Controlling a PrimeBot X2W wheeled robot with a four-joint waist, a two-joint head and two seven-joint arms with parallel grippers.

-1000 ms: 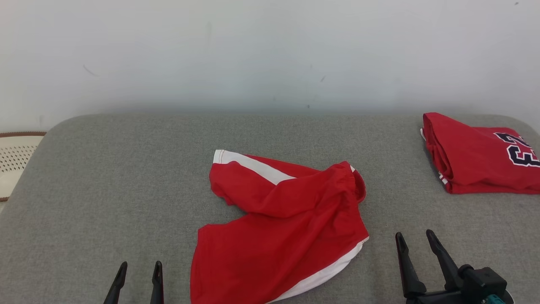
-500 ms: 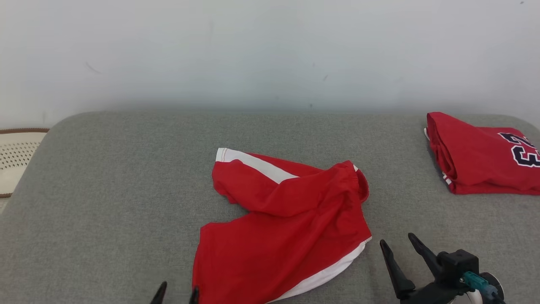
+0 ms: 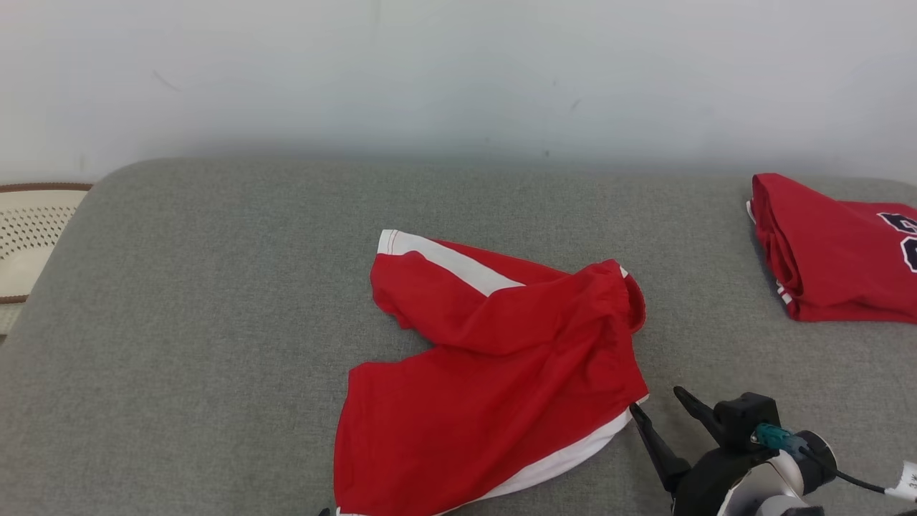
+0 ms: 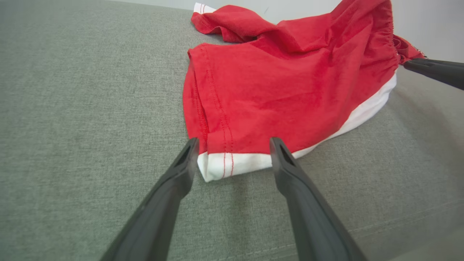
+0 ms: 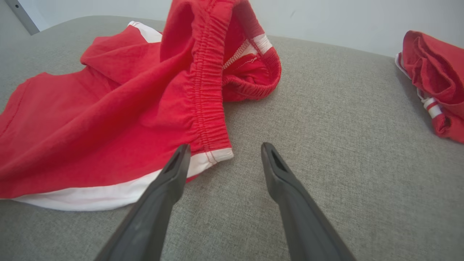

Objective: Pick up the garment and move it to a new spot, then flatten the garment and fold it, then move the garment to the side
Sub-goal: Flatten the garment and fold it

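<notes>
The red shorts (image 3: 494, 373) lie crumpled low in mid-frame on the grey cushion (image 3: 215, 287), their near edge stretching from the left gripper (image 4: 233, 142), which straddles the hem corner, to the right gripper (image 5: 224, 146), just beside the waistband end, both spread wide and empty.

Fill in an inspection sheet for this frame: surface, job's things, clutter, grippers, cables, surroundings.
Surface: grey fabric pad, smooth.
Job's things: red shorts with white stripes, crumpled at the centre, not held.
Clutter: folded red jersey at the far right.
Grippers: left gripper open, fingers either side of a hem corner; right gripper open beside the waistband end.
Cables: black cable with a teal plug at the right wrist.
Surroundings: pale wall; perforated cream object at the left edge.
</notes>
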